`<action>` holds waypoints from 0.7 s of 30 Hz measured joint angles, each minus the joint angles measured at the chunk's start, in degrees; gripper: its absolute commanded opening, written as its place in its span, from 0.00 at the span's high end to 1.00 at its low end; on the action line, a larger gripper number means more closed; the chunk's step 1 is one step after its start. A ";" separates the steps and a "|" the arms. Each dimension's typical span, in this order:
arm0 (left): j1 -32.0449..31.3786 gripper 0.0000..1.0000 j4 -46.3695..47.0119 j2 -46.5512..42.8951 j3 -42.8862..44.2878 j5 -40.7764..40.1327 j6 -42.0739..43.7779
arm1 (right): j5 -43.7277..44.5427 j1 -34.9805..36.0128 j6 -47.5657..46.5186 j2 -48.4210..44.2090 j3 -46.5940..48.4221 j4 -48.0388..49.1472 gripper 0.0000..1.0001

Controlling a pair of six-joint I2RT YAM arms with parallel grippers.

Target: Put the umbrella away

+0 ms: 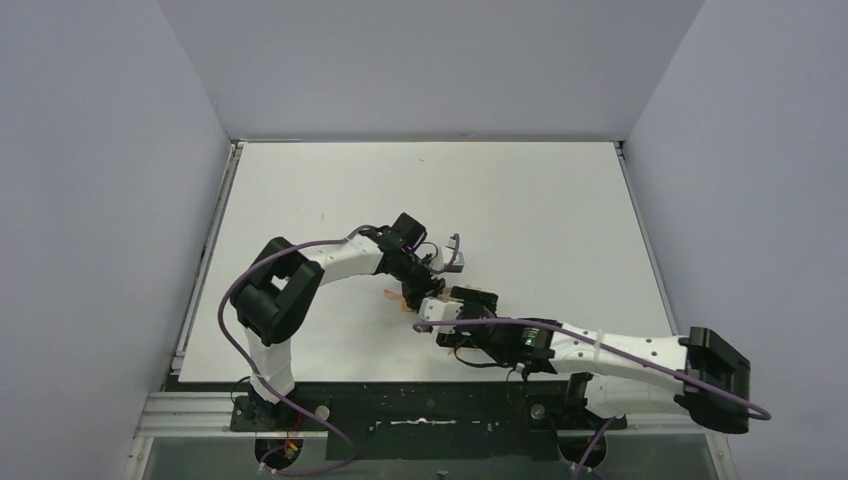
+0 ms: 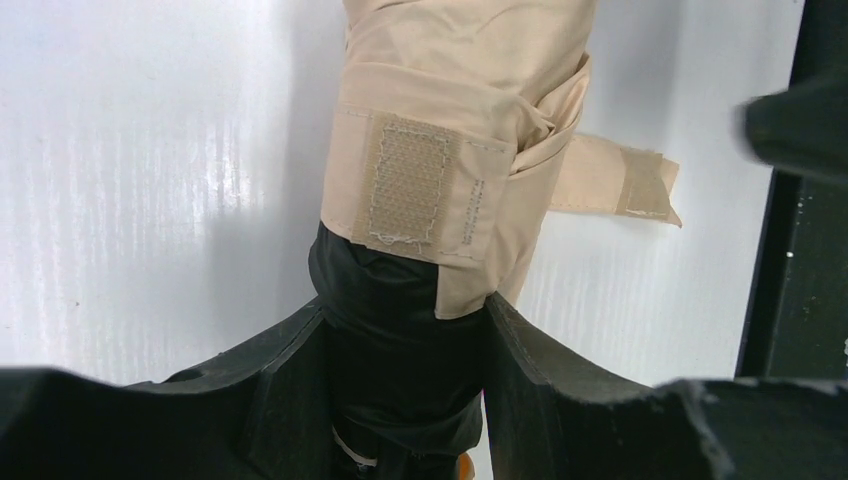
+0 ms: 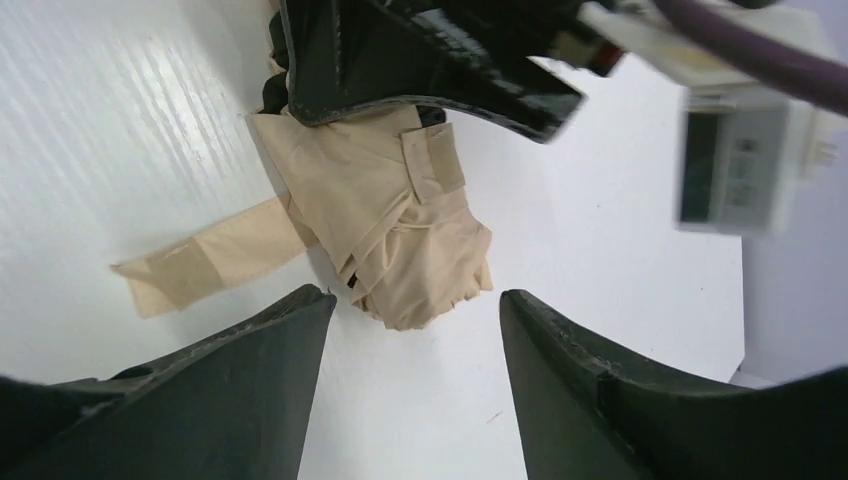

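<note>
Left end effector (image 2: 402, 310) clamps the umbrella (image 2: 450, 90) by its dark end; right end effector (image 3: 415, 298), spread wide, should pinch the loose strap (image 3: 200, 265) to its left and wrap snugly.

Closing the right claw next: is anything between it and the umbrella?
Nothing visible. Only table surface lies between the open right claw and the umbrella. The left claw grips the umbrella's far, black end, and the loose strap lies off to one side.

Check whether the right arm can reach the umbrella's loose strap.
Probably yes: the strap lies uncovered on the table beside the open right fingers; the left fingers clamp the umbrella away from it.
</note>
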 measured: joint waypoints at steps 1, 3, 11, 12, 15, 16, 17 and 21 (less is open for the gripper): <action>-0.11 1.00 0.26 -0.09 -0.04 -0.39 0.09 | -0.87 0.00 0.44 -2.82 0.09 -1.42 0.36; -0.33 1.00 1.01 -0.48 -0.35 -1.36 0.20 | -2.32 0.00 1.77 -7.85 0.48 -4.20 0.36; -2.84 1.00 7.08 -4.44 -4.81 -8.94 0.39 | -1.79 -0.44 12.74 -27.74 3.19 -10.73 0.35; -3.37 1.00 7.76 -4.90 -5.29 -10.27 0.52 | -1.11 -0.81 13.92 -28.87 3.65 -10.95 0.34; -4.87 1.00 10.16 -5.95 -6.75 -13.99 0.96 | -0.39 -5.42 17.86 -31.30 6.60 -12.31 0.32; -5.40 1.00 11.06 -6.34 -7.37 -15.30 1.14 | -0.68 -8.17 19.06 -31.23 7.91 -12.70 0.32; -5.92 1.00 12.04 -6.78 -8.04 -16.63 1.38 | -1.01 -11.30 20.28 -30.84 9.18 -13.25 0.32; -7.85 1.00 16.65 -8.35 -10.80 -22.27 1.62 | -6.60 -24.74 25.11 -27.19 13.33 -15.39 0.31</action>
